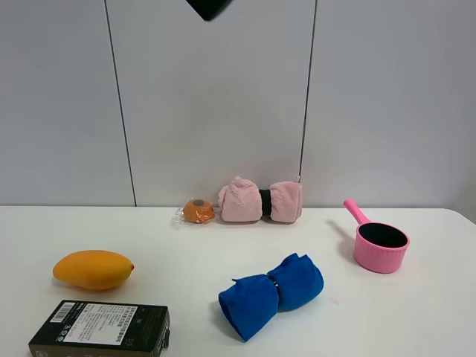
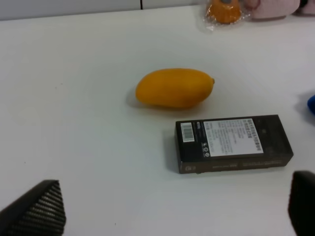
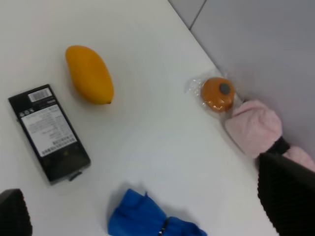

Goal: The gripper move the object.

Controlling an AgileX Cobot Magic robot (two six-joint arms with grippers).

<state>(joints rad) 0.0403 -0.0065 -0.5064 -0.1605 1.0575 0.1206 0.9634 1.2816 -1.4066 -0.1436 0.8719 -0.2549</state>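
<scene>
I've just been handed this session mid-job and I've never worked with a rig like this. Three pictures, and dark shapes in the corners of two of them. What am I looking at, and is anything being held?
It is a robot with two arms. One picture comes from a fixed camera high up, facing the white table; the other two come from cameras on each arm's wrist, looking down.

The dark shapes in the corners are the fingers of each end effector: left end effector, right end effector. Both stand open, above the table, and hold nothing.

On the table: a dark carton with a white label, a mango just behind it, a blue rolled towel, a pink pot, a pink rolled towel by the wall, and a small wrapped orange item beside it.

The carton lies flat, untouched.
</scene>
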